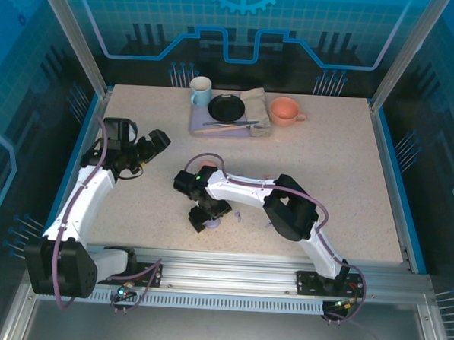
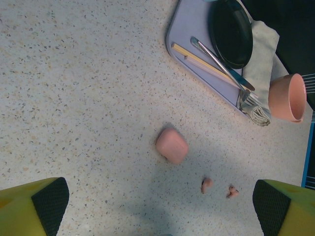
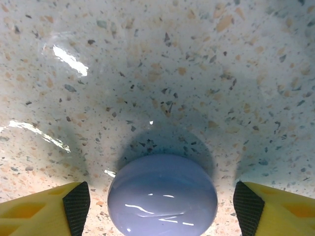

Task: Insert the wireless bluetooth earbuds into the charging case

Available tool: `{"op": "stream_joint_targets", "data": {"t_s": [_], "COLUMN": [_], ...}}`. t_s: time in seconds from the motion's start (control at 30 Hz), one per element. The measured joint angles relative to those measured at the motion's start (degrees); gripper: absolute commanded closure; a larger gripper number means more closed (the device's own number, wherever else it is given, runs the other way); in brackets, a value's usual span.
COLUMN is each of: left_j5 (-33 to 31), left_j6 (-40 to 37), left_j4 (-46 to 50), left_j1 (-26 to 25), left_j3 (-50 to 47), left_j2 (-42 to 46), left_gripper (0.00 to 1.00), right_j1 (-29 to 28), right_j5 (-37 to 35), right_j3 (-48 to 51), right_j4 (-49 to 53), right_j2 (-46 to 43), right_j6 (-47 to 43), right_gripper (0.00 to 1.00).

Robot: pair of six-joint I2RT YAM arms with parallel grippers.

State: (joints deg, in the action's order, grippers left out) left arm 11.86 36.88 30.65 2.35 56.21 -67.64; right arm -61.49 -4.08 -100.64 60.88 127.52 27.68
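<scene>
Right wrist view: lilac case (image 3: pixel 162 194) sits dead centre between the right gripper (image 3: pixel 161 209) fingers, w/ a sliver of table (image 3: pixel 172 59) showing on each side. Jaws are apart and straddle it, not touching. Black pads (image 3: pixel 76 209) flank its widest part, so the closing line runs straight across the case. Case is a smooth, glossy pebble w/ a domed top. It looks shut, but no seam shows from this angle. Judgement: slick curved plastic, so an off-centre squeeze could squirt it out. Grip should land low on the sides.

Top external: right arm reaches across to left-centre of the table, gripper pointing down over the case. A tiny lilac bud (image 1: pixel 238 215) lies just to the right of it, apart from the case. A 2nd lilac bud lies further right.

Left wrist view: left gripper (image 2: pixel 158 206) hangs above the table, jaws fully apart, holding nothing. Ahead of it lies the pink case (image 2: pixel 172 145), a matte-looking rounded square, shut. Two pink buds (image 2: pixel 206 185) lie near it on the right-finger side, apart from each other and from the case. Tray (image 2: pixel 192 29) w/ dishes is further off, not involved.

Right arm is the nearer one for the pink set and for the lilac. Buds are tiny and irregular, prob fiddly to pinch. Table is hard, speckled, slightly shiny.
</scene>
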Motion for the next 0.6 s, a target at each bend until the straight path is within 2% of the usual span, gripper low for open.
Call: {"op": "stream_joint_targets", "data": {"t_s": [0.47, 0.6], "left_j5": [0.0, 0.0], "left_j6": [0.0, 0.0], "left_j4": [0.0, -0.02], "left_j1": [0.24, 0.24], "left_j3": [0.0, 0.0], "left_j2": [0.0, 0.0], "left_gripper": [0.01, 0.01], "right_j1": [-0.85, -0.9], "right_j5": [-0.17, -0.11], "right_j3": [-0.37, -0.66], "right_j4": [1.22, 1.27], "right_j2": [1.09, 1.27], "right_j6": [-0.11, -0.07], "right_gripper": [0.31, 0.37]}}
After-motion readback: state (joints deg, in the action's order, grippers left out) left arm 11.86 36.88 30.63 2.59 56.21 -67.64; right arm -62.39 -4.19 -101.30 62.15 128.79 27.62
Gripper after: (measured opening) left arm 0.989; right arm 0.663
